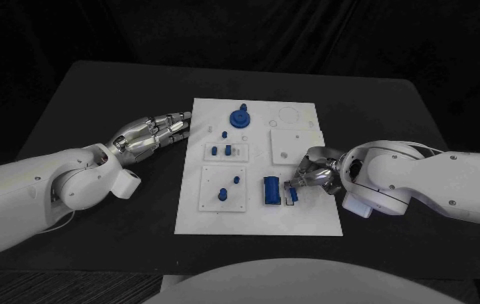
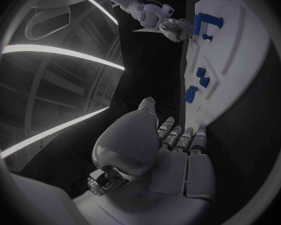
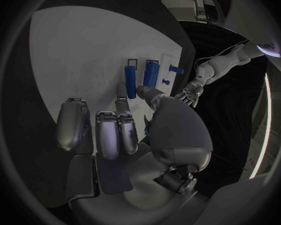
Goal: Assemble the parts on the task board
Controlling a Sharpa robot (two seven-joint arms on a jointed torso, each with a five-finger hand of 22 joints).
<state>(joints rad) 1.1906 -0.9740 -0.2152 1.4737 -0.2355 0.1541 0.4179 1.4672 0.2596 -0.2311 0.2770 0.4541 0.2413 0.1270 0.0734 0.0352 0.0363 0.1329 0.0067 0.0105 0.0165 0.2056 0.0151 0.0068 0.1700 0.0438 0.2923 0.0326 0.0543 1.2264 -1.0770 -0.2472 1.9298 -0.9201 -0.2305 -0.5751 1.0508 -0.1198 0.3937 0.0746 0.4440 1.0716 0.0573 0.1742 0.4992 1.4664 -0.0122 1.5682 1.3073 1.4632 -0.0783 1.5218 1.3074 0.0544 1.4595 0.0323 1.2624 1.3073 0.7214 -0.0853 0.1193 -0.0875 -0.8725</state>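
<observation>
Head view: task board (image 1: 300, 221) mid-table, blue parts on it. Left hand (image 1: 150, 136) off the board's left edge, fingers (image 1: 178, 123) straight and pressed close side by side, tips just short of the board, holding nothing. Right hand (image 1: 315, 175) at the board's right edge, fingers curled in; small blue part (image 1: 291, 191) right at the fingertips, looks pinched, contact hard to confirm. Blue cylinder (image 1: 271, 189) just beyond those fingertips, lying flat on the board. Round blue knob part (image 1: 241, 117) beyond and to the side of the left fingertips, well apart from them. Small blue pegs (image 1: 228, 151) in a recessed tile nearest the left fingertips, not touching. More pegs (image 1: 223, 193) in the lower tile

Left wrist view: left hand (image 2: 168, 150) empty, fingers (image 2: 181, 137) together, extended; board (image 2: 240, 55) edge just ahead of the tips. Blue pegs (image 2: 203, 77) ahead on the board. Right hand (image 2: 172, 29) far side, beside a blue part (image 2: 203, 22)

Right wrist view: right hand (image 3: 134, 130) over the board (image 3: 78, 55), fingers (image 3: 106, 132) loosely side by side, thumb tucked across. Two long blue parts (image 3: 130, 81) and (image 3: 152, 75) just past the fingertips; whether any tip touches them, cannot tell. Left hand (image 3: 189, 92) beyond the board edge
</observation>
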